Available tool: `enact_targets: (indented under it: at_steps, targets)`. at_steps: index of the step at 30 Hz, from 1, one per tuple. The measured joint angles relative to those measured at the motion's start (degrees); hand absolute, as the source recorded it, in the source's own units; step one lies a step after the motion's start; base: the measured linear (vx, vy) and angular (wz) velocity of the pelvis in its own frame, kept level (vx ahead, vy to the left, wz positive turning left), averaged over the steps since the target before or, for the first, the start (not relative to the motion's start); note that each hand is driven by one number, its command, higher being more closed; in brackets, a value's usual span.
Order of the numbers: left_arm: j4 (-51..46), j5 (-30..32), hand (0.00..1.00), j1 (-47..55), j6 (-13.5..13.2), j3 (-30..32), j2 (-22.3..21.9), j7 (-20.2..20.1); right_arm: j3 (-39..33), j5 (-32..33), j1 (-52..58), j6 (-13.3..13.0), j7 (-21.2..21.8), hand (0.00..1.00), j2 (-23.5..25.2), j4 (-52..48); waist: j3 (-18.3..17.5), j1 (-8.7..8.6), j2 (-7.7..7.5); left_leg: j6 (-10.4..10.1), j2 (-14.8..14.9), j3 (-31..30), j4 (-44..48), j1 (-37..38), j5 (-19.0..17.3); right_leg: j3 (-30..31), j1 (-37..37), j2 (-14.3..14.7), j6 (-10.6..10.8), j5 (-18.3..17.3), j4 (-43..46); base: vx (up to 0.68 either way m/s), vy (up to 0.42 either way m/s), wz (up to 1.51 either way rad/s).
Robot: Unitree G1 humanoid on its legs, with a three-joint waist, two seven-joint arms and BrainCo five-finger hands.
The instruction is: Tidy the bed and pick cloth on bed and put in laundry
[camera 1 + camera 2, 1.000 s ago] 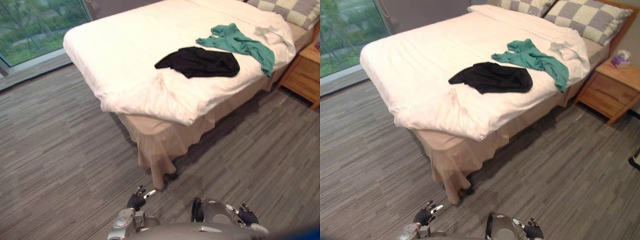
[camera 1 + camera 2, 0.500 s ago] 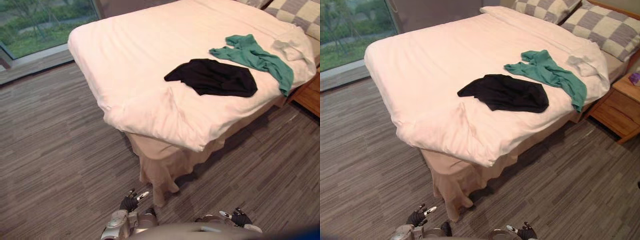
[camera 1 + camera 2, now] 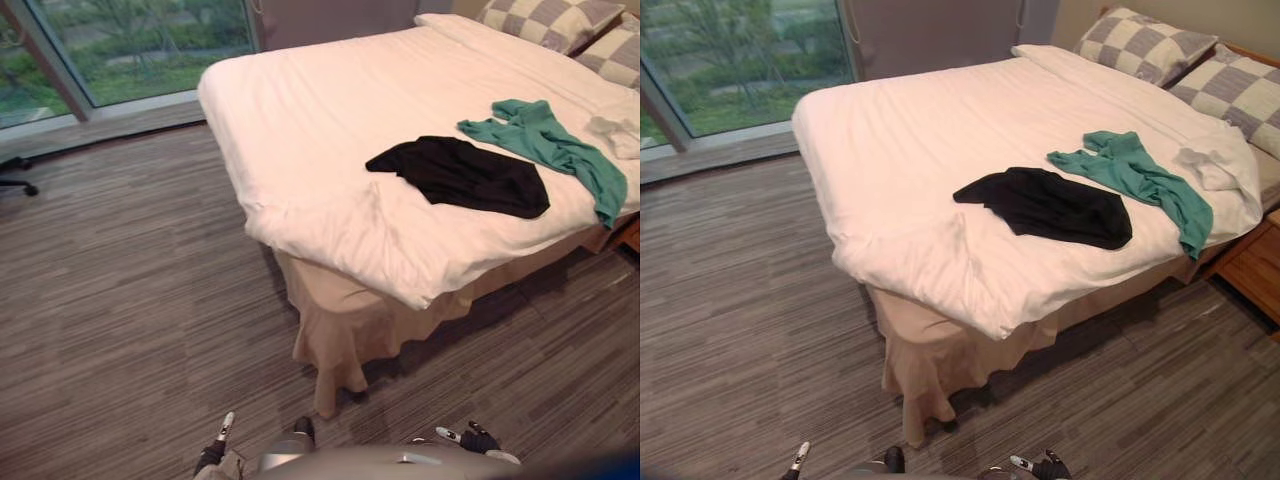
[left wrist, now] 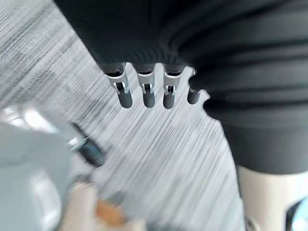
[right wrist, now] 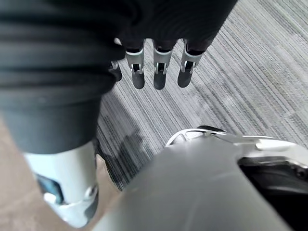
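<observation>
Found the black cloth (image 3: 462, 176) spread flat on the white duvet (image 3: 320, 120), about midway along the bed and close to its near long edge. Found the green cloth (image 3: 548, 140) just beside it toward the head end, one end draped over that same edge. Spotted a small white cloth (image 3: 1206, 168) bunched at the edge further on, short of the checked pillows (image 3: 1145, 45).

Held nothing in either hand. Read the left hand (image 3: 213, 457) low over the floor, fingers (image 4: 144, 94) straight, slightly apart and empty. Read the right hand (image 3: 472, 440) the same way, fingers (image 5: 159, 77) hanging straight with gaps between. Placed both well apart from the cloths, off the bed's foot-end corner.

Judged the step to be the approach, with no pickup begun and the duvet not yet straightened. Judged the next move to call for reaching the left arm out to the duvet's foot-end corner. After that, lowering a spread hand onto the black cloth and gathering enough fabric to lift it whole. Expected the limp cloth to sag and trail.

Noted the duvet rumpled at the foot corner and a beige bed skirt (image 3: 335, 330) hanging to the grey striped floor (image 3: 120, 300). Noted a large window (image 3: 130, 45) beyond the foot end and a wooden nightstand (image 3: 1252, 270) by the head end.
</observation>
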Motion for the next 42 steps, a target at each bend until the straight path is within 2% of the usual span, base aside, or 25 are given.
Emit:
enact_targets:
  at_steps: [2,3,4,5,6,8,11,13,15,18,21,25,27,29,30,33,37,41,42]
  targets:
    - [-4.47,-1.46,0.0,0.12,-2.13,2.51,0.3,0.02,-0.37,0.1,0.21,1.48,1.4,0.0,-0.2,-0.1,-0.2,0.01,0.2,-0.16,-0.25,0.13,0.02,-1.62,-0.56,-1.2,-0.05,0.09,0.59,0.29,-1.6,-0.12,0.044,0.51]
    - [-8.11,-1.44,0.0,0.02,-3.51,4.41,0.53,0.02,-0.63,0.5,0.45,2.29,2.24,0.0,-0.5,-0.17,-0.47,0.44,-0.95,1.07,-0.67,0.88,0.44,-1.71,0.18,-1.27,-0.37,-0.43,0.68,0.34,-2.21,-0.03,0.051,0.43]
    - [-9.92,-1.31,0.0,0.0,-4.51,5.25,0.73,0.23,-0.8,0.58,0.67,2.65,2.67,0.0,-0.72,-0.51,-0.62,0.66,-0.44,1.07,-0.68,1.44,0.38,-1.7,0.14,-1.29,-0.49,-0.33,0.81,0.41,-2.3,0.02,0.067,0.29]
    - [-13.2,0.89,0.0,-0.18,-7.23,6.93,1.75,1.01,-1.59,1.26,0.67,3.93,3.56,0.0,-0.81,-1.09,-0.75,0.68,0.55,1.79,-0.52,1.45,0.09,-2.22,0.89,-1.26,-0.5,-0.22,1.06,0.56,-2.45,0.01,0.05,0.21]
    - [-14.91,2.02,0.0,-0.22,-8.73,7.62,2.49,1.6,-1.65,1.78,0.67,4.58,3.97,0.0,-0.81,-1.1,-0.85,0.67,0.61,1.73,-0.75,1.43,0.04,-2.49,0.83,-1.14,-0.5,-0.27,1.2,0.64,-2.84,0.03,0.1,0.24]
    - [-21.21,7.31,0.0,-1.29,-14.5,9.44,6.29,3.3,-2.16,3.03,0.23,6.67,5.71,0.0,-0.97,-1.11,-1.04,0.84,0.32,2.12,-1.83,1.52,0.03,-3.24,0.55,0.28,-1.05,-0.67,1.65,0.94,-3.58,0.08,0.118,0.1]
    - [-27.42,14.54,0.0,-4.64,-17.51,9.82,11.04,4.62,-4.07,3.14,-0.55,7.83,7.31,0.0,-1.21,-1.15,-1.09,1.16,0.32,3.08,-3.43,1.62,0.02,-2.99,-0.11,1.02,-0.82,-1.6,1.68,1.19,-3.59,0.08,0.078,0.07]
    - [-31.47,18.42,0.0,-7.29,-17.92,9.67,13.47,4.56,-4.06,3.26,-1.03,7.88,7.75,0.0,-1.24,-1.18,-1.15,1.16,0.43,3.59,-4.16,1.76,0.02,-2.89,-0.47,2.0,-0.79,-2.01,1.19,2.01,-3.8,0.1,0.077,0.02]
    - [-34.91,22.91,0.0,-9.94,-17.89,8.68,16.13,4.51,-4.06,3.33,-1.54,7.88,7.89,0.0,-1.23,-1.38,-1.23,1.14,0.62,4.11,-4.69,2.09,0.02,-2.6,-0.87,3.35,-0.68,-2.17,0.92,2.49,-4.03,0.11,0.044,-0.05]
    - [-38.94,31.57,0.0,-14.45,-17.42,6.62,21.37,4.39,-4.1,4.15,-1.44,7.91,7.58,0.0,-1.16,-2.42,-1.48,1.5,0.9,3.52,-4.78,4.63,0.01,-1.07,-2.08,5.88,0.15,-2.27,0.94,3.34,-5.06,0.14,0.01,-0.34]
    - [-40.23,37.1,0.0,-18.05,-16.2,2.8,24.29,3.84,-4.96,5.1,-1.31,7.91,7.1,0.0,-1.06,-2.44,-2.26,1.34,0.99,3.27,-4.64,5.59,0.02,-0.99,-2.72,6.82,-0.01,-2.12,1.2,3.66,-5.51,0.12,-0.022,-0.22]
    - [-41.54,45.32,0.0,-21.8,-15.98,-3.39,27.45,2.81,-4.98,5.32,-1.38,7.9,6.14,0.0,-0.8,-2.43,-2.42,0.68,1.27,2.99,-3.98,8.6,0.07,0.31,-2.98,10.05,0.19,-1.72,1.09,3.71,-5.74,0.15,-0.043,-0.36]
    - [-41.54,51.81,0.0,-24.88,-14.82,-7.66,28.81,2.89,-4.95,5.43,-1.36,7.87,5.21,0.0,-0.35,-2.38,-2.44,0.37,1.24,2.77,-3.03,11.42,0.24,1.52,-3.1,12.59,0.1,-0.86,0.09,4.25,-5.72,0.12,-0.065,-0.54]
    - [-41.53,55.32,0.0,-26.3,-14.14,-9.75,29.42,3.04,-4.93,5.43,-1.23,7.88,5.03,0.0,-0.13,-2.26,-2.44,-0.02,1.25,2.68,-2.52,12.28,0.38,1.99,-3.05,12.97,0.06,-0.4,-0.46,4.6,-5.62,0.08,-0.068,-0.36]
    - [-41.49,58.47,0.0,-27.8,-12.68,-12.22,30.34,3.15,-4.86,5.45,-1.0,7.88,4.63,0.0,0.07,-2.25,-2.44,-0.58,1.25,2.43,-2.22,13.18,0.39,2.59,-2.88,13.38,0.06,0.1,-0.94,4.9,-5.32,0.04,-0.054,-0.31]
    - [-41.14,60.08,0.0,-29.39,-10.43,-14.34,30.79,3.17,-4.68,5.45,-0.64,7.87,4.22,0.0,0.06,-2.26,-2.57,-1.27,1.46,1.92,-1.44,14.43,0.39,3.36,-2.54,14.78,-0.2,0.75,-1.59,5.33,-4.97,0.04,-0.091,-0.33]
    - [-35.99,63.09,0.0,-32.44,-5.31,-18.7,30.68,3.45,-4.38,5.46,0.59,7.84,3.14,0.0,-0.29,-2.41,-3.11,-2.55,2.32,0.63,0.36,16.11,0.38,3.3,-1.7,15.93,-1.54,1.8,-2.51,5.93,-4.09,-0.01,-0.081,-0.19]
    - [-32.09,65.38,0.0,-34.86,-1.16,-23.9,29.92,3.41,-3.67,5.56,1.2,7.91,2.43,0.0,-0.38,-3.33,-3.21,-3.17,2.59,-0.32,0.92,17.35,0.26,1.14,-0.66,16.36,-4.47,2.29,-2.51,5.93,-3.65,-0.09,-0.075,-0.19]
    - [-31.01,66.12,0.0,-35.78,-0.8,-24.73,29.55,3.44,-3.68,5.56,1.18,7.87,2.32,0.0,-0.39,-3.48,-3.21,-3.28,2.69,-0.29,0.99,17.37,0.2,0.4,-0.42,16.41,-5.35,2.28,-2.51,5.93,-3.53,-0.17,-0.077,-0.1]
